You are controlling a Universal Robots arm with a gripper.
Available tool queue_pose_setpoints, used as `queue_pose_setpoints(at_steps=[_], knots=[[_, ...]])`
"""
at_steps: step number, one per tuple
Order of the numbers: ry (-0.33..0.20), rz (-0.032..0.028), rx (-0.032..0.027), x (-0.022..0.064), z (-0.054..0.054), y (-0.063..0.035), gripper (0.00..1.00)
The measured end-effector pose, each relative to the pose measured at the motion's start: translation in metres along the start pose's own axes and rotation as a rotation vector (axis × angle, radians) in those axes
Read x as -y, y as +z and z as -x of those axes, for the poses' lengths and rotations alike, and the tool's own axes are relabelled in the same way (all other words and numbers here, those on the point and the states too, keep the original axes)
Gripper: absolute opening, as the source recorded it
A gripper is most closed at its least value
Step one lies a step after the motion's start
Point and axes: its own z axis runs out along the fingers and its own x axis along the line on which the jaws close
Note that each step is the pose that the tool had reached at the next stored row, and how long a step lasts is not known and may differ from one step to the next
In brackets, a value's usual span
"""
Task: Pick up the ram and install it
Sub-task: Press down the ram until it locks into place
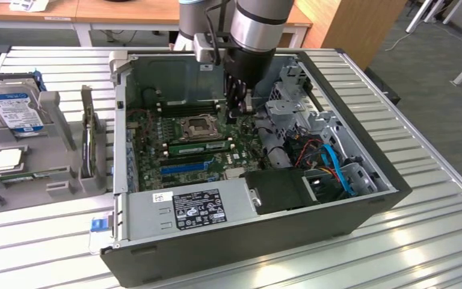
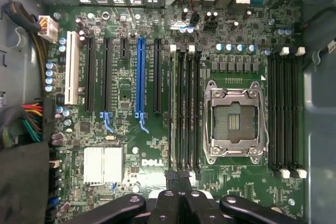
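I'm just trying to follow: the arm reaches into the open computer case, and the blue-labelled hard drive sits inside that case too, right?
Not quite. The arm does reach into the open computer case, but the blue-labelled hard drive stands outside it, in a grey rack on the table, as the exterior view shows at its left.

Gripper [image 2: 178, 176]: black links, matt, with bright metal pins.
Motherboard [image 2: 131, 140] below the gripper: green board, faint sheen.
CPU socket frame [image 2: 233, 121] just beside the gripper: bare metal, polished.
Heatsink [image 2: 103, 164] near the gripper: finned silvery metal.
Long slot [image 2: 140, 77] farther off: blue plastic, glossy.
Computer case [image 1: 295, 241]: dark, matt.
Desk [image 1: 423, 180]: ribbed metal slats, reflective.
Power supply [image 1: 147, 214]: grey sheet metal, paper label.
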Motion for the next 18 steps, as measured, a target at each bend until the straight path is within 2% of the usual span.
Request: queue_pose_setpoints(at_steps=[12,18], knots=[[0.000,-0.0001,-0.0001,0.0011,-0.001,0.0212,0.10],[0.000,-0.0003,-0.0001,0.0014,-0.001,0.0271,0.10]])
